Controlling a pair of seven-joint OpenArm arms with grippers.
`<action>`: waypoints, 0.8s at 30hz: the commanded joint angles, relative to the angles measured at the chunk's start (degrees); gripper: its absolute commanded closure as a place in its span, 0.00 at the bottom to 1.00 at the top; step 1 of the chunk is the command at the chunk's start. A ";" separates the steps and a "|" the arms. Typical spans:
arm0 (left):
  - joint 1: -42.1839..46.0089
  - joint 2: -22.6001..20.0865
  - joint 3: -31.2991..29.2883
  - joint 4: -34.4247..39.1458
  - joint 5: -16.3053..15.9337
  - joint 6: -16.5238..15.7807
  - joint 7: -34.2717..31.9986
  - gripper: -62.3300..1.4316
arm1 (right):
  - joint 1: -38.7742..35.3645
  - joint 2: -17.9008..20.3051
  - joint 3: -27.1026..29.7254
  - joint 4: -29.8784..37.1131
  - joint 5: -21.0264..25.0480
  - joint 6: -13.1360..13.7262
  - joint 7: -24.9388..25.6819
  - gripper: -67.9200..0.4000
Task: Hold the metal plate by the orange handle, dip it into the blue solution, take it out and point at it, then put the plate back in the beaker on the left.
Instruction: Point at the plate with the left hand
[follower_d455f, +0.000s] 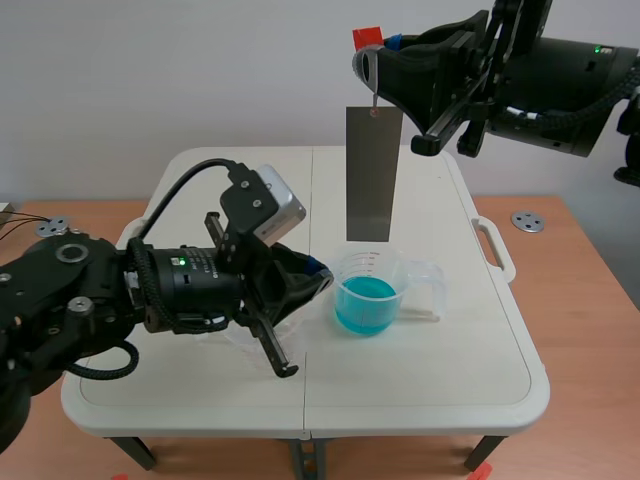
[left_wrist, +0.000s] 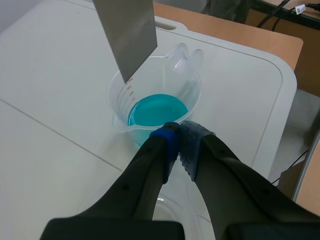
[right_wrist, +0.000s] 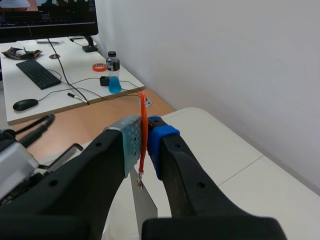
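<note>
Metal plate (follower_d455f: 373, 172) hangs upright from my right gripper (right_wrist: 142, 145), whose pads are clenched on its orange handle (right_wrist: 143, 125). The plate's lower edge is just above the beaker (follower_d455f: 385, 268) of blue solution (follower_d455f: 366, 302), clear of the liquid. My left gripper (left_wrist: 178, 145) is closed on nothing, pads pressed together, low beside that beaker's rim. A second clear beaker (left_wrist: 172, 202) lies under my left fingers. Red graduation marks (left_wrist: 129, 90) run down the first beaker's wall, too small to read.
</note>
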 joint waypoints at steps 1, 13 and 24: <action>-1.44 1.01 -0.07 0.35 0.20 -0.11 -0.68 0.95 | 1.16 -0.02 0.26 0.63 1.51 0.44 1.09 0.98; -4.31 4.74 0.20 -3.54 3.34 6.60 -3.10 0.95 | 1.16 -0.02 0.26 0.63 2.56 0.44 1.09 0.98; -4.26 4.70 0.20 -3.54 3.34 10.32 -3.39 0.95 | 1.16 -0.02 0.26 0.63 2.56 0.44 1.07 0.98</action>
